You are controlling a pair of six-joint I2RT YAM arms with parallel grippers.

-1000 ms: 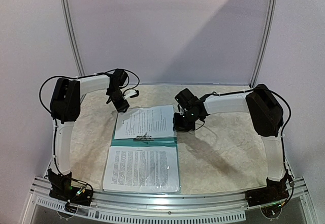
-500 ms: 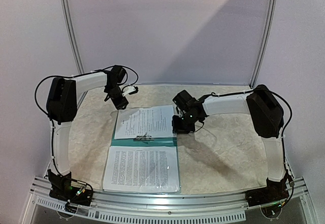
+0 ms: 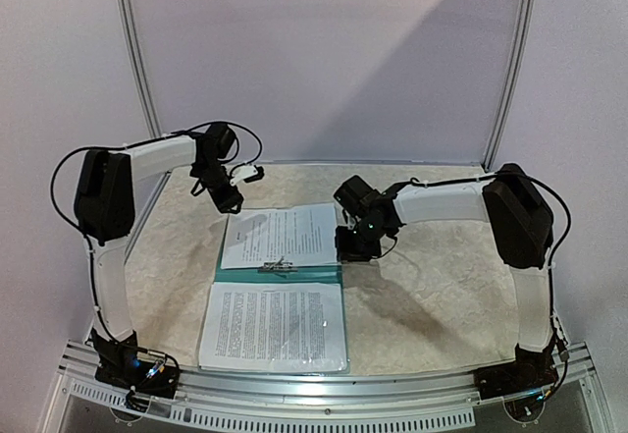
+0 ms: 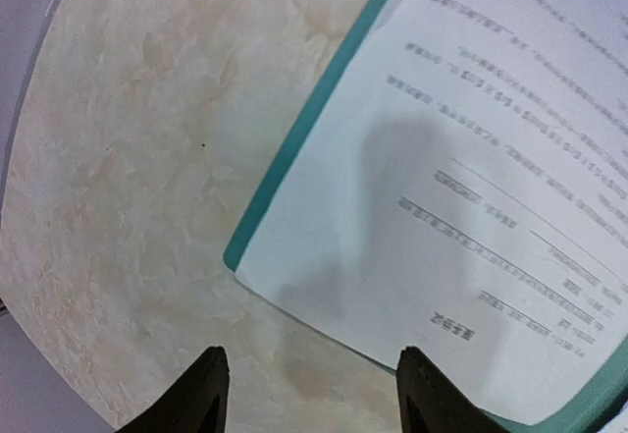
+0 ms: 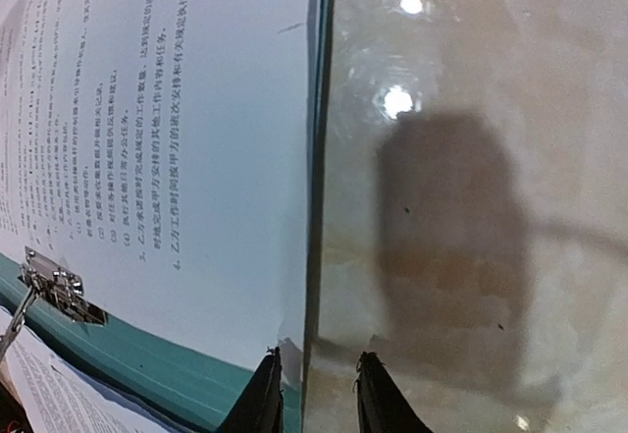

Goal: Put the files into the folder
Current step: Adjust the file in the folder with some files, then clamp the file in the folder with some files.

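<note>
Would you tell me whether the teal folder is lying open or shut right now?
Open: the folder lies spread flat, its inner silver clip exposed between two printed sheets.

Wore white tubular shells on the left arm [image 3: 106,276] and right arm [image 3: 531,300], broken by bulky black joint housings. Trailed thin black cables [image 3: 65,158]. Ended below in black bases [image 3: 126,362]. Showed a tiny green light [image 3: 372,225] at the right wrist. Finished in dark tapered fingers [image 4: 201,399] on the left pincer [image 4: 309,379] and right pincer [image 5: 316,379].
</note>
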